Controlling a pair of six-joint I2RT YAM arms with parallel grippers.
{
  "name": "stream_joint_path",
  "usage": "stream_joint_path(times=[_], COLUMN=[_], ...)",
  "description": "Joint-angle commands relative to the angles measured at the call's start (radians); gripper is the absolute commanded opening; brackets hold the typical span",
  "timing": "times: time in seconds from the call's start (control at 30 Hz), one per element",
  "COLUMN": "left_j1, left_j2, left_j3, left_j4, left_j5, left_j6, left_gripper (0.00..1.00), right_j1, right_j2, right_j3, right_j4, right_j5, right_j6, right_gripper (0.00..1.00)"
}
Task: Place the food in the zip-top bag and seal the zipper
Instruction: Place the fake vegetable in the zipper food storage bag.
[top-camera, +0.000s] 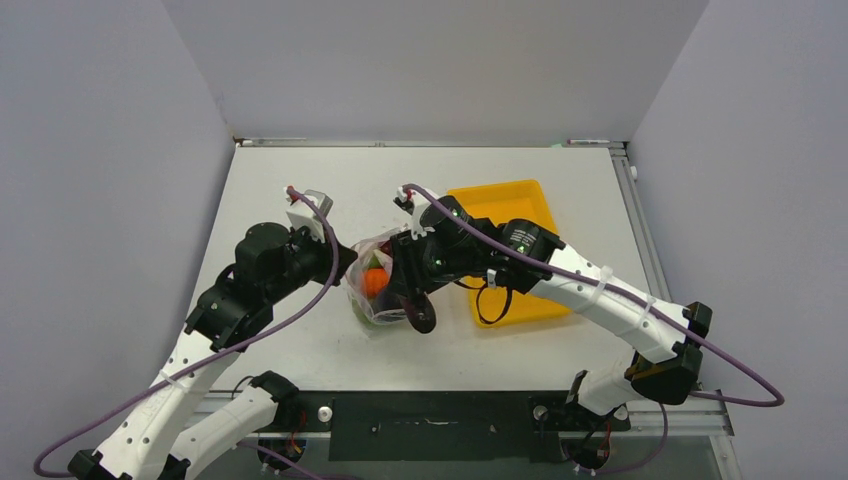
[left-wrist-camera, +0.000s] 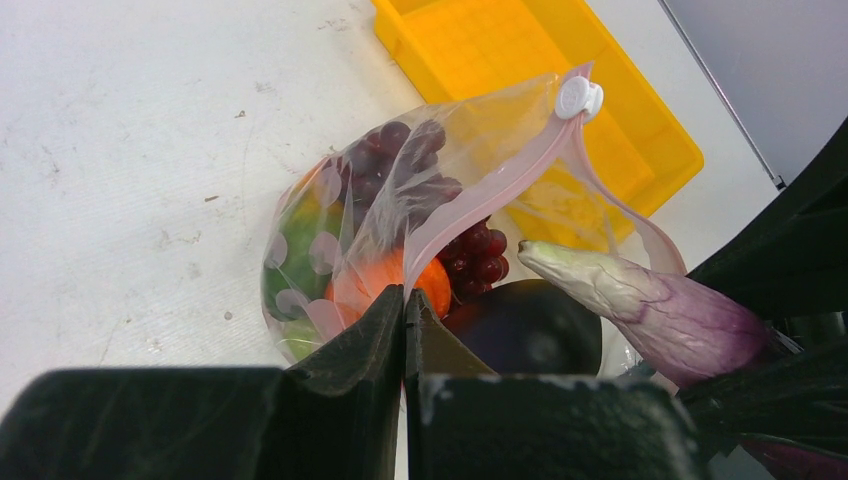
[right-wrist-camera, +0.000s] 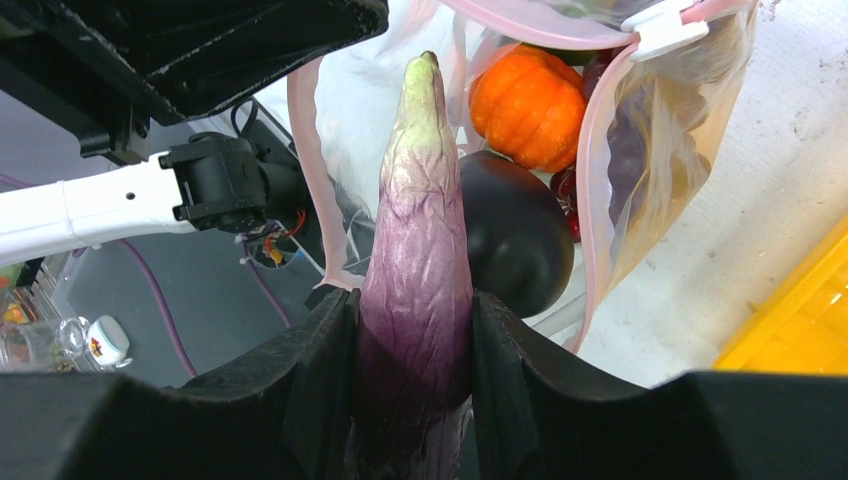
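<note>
The clear zip-top bag (top-camera: 372, 298) with pink dots stands open at the table's middle. My left gripper (left-wrist-camera: 405, 300) is shut on the bag's pink zipper strip (left-wrist-camera: 480, 190) and holds the mouth up. A white slider (left-wrist-camera: 579, 97) sits at the strip's far end. Inside lie an orange pumpkin (right-wrist-camera: 528, 105), a dark round eggplant (right-wrist-camera: 515, 235), dark red grapes (left-wrist-camera: 475, 255) and green pieces (left-wrist-camera: 290, 250). My right gripper (right-wrist-camera: 413, 300) is shut on a long purple-and-white eggplant (right-wrist-camera: 415, 200), whose tip points into the bag's mouth.
The yellow tray (top-camera: 510, 205) lies right of the bag, partly under my right arm; it also shows in the left wrist view (left-wrist-camera: 520, 50). Both wrists crowd round the bag (top-camera: 385, 265). The table's white surface (top-camera: 300, 180) has grey walls round it.
</note>
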Motion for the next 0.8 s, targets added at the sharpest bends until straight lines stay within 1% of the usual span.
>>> stream_joint_path(times=[0.0, 0.23, 0.33, 0.57, 0.7, 0.77], left_j1=[0.007, 0.007, 0.007, 0.007, 0.007, 0.007], left_j2=[0.002, -0.001, -0.003, 0.0, 0.002, 0.002], left_j3=[0.005, 0.006, 0.004, 0.004, 0.002, 0.002], left_j4=[0.05, 0.05, 0.052, 0.055, 0.06, 0.061], left_j5=[-0.004, 0.002, 0.007, 0.041, 0.063, 0.071], left_j6=[-0.01, -0.01, -0.01, -0.012, -0.016, -0.018], left_gripper=[0.0, 0.0, 0.0, 0.0, 0.0, 0.0], right_j1=[0.012, 0.013, 0.012, -0.01, -0.042, -0.062], right_j2=[-0.037, 0.007, 0.045, 0.173, 0.219, 0.227], right_j3=[-0.007, 0.012, 0.047, 0.195, 0.239, 0.231], right_j4=[-0.025, -0.061, -0.069, -0.142, -0.155, -0.145], right_j5=[-0.019, 0.003, 0.014, 0.059, 0.071, 0.079], right_j6=[-0.015, 0.014, 0.025, 0.041, 0.059, 0.076], right_gripper=[0.05, 0.06, 0.08, 0.07, 0.05, 0.05])
